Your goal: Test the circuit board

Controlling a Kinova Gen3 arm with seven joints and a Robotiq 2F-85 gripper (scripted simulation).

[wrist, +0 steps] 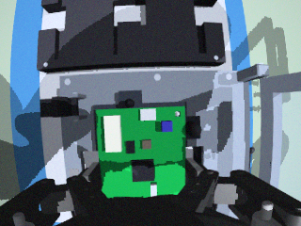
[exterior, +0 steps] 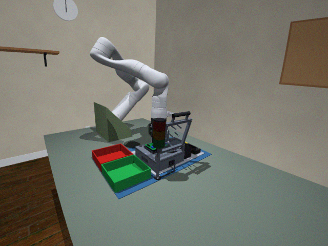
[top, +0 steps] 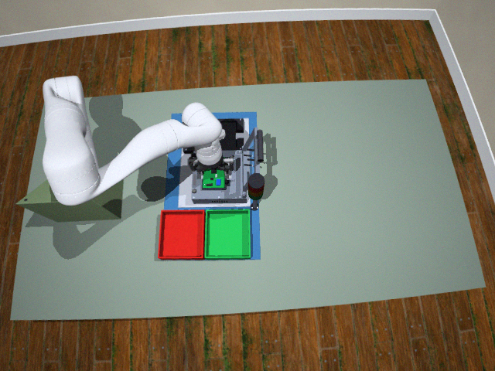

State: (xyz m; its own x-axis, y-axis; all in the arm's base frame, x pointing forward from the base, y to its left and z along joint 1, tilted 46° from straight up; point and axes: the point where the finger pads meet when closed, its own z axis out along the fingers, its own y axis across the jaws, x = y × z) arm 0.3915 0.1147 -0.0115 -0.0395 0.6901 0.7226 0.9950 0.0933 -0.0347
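Note:
The green circuit board (top: 209, 179) (exterior: 150, 145) (wrist: 159, 137) is level, component side up, over the nest of the grey tester (top: 236, 195) (exterior: 145, 156) (wrist: 103, 85). Its long white connector (wrist: 112, 134) is on the left in the wrist view. I cannot tell whether the board is fully down on the pins. My gripper (wrist: 143, 171) points down with its fingertips against the board's two side edges, shut on it. The lid (top: 255, 139) (exterior: 187, 130) (wrist: 267, 127) stands open on the right. The signal light (top: 256, 186) (exterior: 159, 132) shows dim segments.
The black tray (top: 230, 135) (wrist: 94, 42) lies behind the tester. The red bin (top: 182, 234) (exterior: 111, 155) and green bin (top: 227, 234) (exterior: 127, 171) stand in front. The signal light's pole stands at the tester's front right corner. A green wedge (top: 107, 199) (exterior: 102, 123) is beside the arm's base.

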